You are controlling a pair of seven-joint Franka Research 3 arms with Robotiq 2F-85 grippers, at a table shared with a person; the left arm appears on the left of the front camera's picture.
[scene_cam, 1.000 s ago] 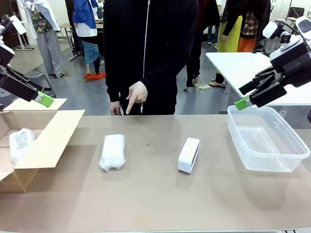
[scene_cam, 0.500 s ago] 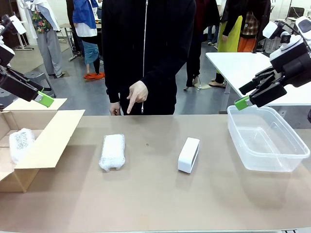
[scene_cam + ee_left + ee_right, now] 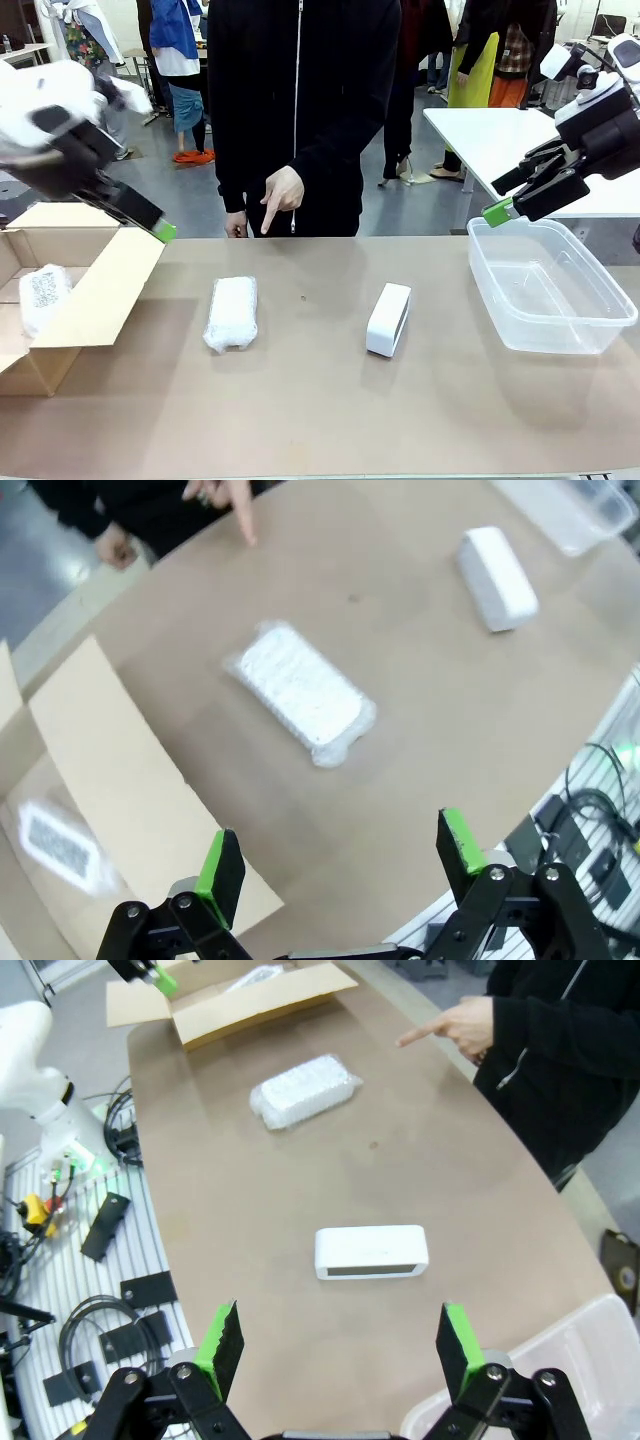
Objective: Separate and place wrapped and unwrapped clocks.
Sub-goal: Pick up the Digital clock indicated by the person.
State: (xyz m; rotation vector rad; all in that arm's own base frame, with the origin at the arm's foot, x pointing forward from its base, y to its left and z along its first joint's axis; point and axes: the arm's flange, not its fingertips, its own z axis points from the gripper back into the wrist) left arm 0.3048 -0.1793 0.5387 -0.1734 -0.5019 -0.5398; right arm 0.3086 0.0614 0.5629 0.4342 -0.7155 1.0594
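One wrapped bundle [image 3: 42, 295] is already laid in the cardboard box [image 3: 100, 290]; the second wrapped bundle [image 3: 231, 313] and the bare white clock [image 3: 388, 319] lie apart on the desk [image 3: 320, 420] (the clear tub [image 3: 487, 285] holds nothing). The left hand [image 3: 340, 852] and right hand [image 3: 338, 1345] are held spread in the air, nothing pinched, so two placements are judged left.

The left arm [image 3: 45, 115] wears a rounded white shell, blurred in the front view, and ends in a black left pincer [image 3: 160, 230]. The right arm [image 3: 600, 100] is white too, with a black right pincer [image 3: 503, 198] built of jointed links. In the wrist views each pincer shows small silvery screws [image 3: 487, 1371] and bright green wedge-shaped pads [image 3: 222, 865]. The person [image 3: 250, 120] wears a black long-sleeved jacket [image 3: 340, 90] with a pale zip [image 3: 298, 100] down the front
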